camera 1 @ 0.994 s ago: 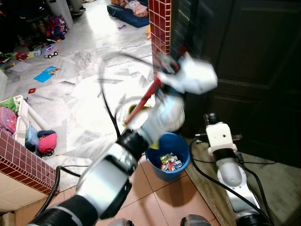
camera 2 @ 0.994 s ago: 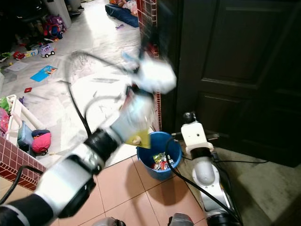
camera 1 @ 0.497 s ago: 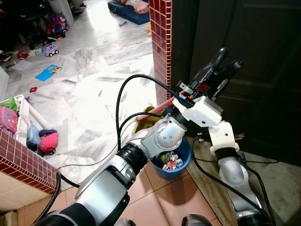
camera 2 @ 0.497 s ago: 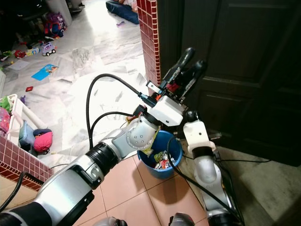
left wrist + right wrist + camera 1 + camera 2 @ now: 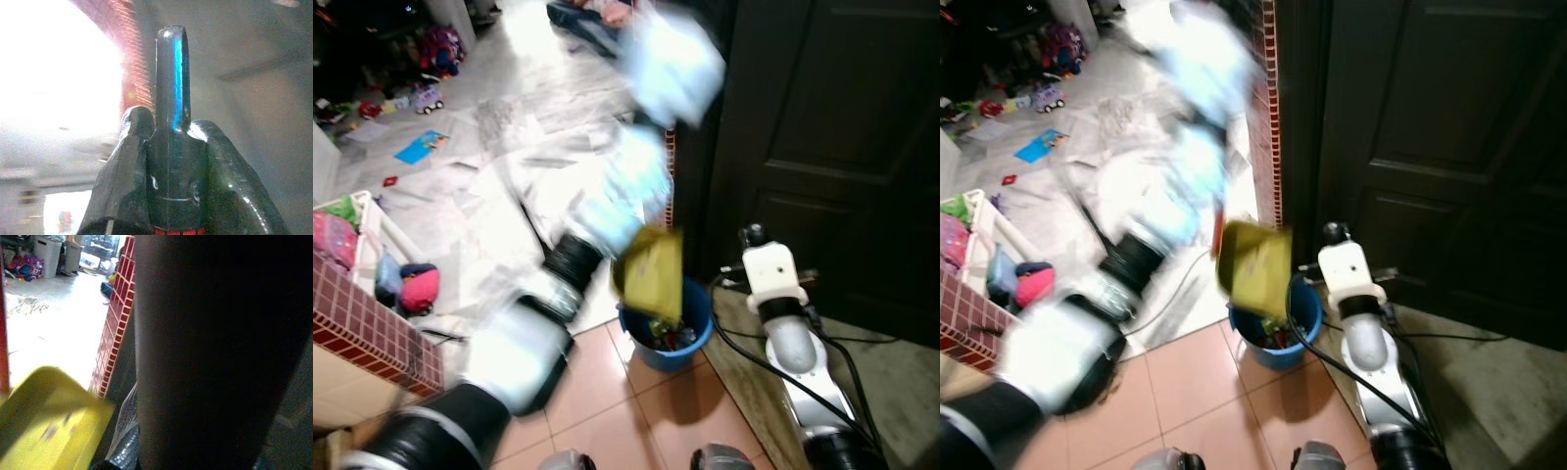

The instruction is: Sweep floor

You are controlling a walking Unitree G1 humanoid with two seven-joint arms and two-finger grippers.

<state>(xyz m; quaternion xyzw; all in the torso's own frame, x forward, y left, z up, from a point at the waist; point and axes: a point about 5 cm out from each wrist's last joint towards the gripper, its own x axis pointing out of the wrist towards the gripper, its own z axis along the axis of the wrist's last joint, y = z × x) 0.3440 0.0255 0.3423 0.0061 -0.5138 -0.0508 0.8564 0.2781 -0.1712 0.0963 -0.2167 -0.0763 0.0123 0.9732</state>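
My left arm (image 5: pixel 578 255) is raised and motion-blurred, its gripper (image 5: pixel 171 147) shut on the dark end of a dustpan handle with a hanging loop. The yellow dustpan (image 5: pixel 651 274) hangs tilted just above the blue bin (image 5: pixel 701 315), which holds scraps of rubbish (image 5: pixel 672 339). The pan (image 5: pixel 49 421) also appears close below the right wrist camera, by the red brick pillar (image 5: pixel 113 328). My right arm (image 5: pixel 773 294) stands to the right of the bin, pointing toward the dark door.
A dark wooden door (image 5: pixel 842 147) fills the right side, with a red tiled pillar (image 5: pixel 1268 127) beside it. A low brick wall (image 5: pixel 362 323), a white basket (image 5: pixel 372 225) and toys lie at the left. Black cables (image 5: pixel 744 352) trail over a brown mat (image 5: pixel 891 382).
My left arm has swung fast up and to the left, away from the door. The yellow dustpan has come up from beside the bin and now hangs over it.
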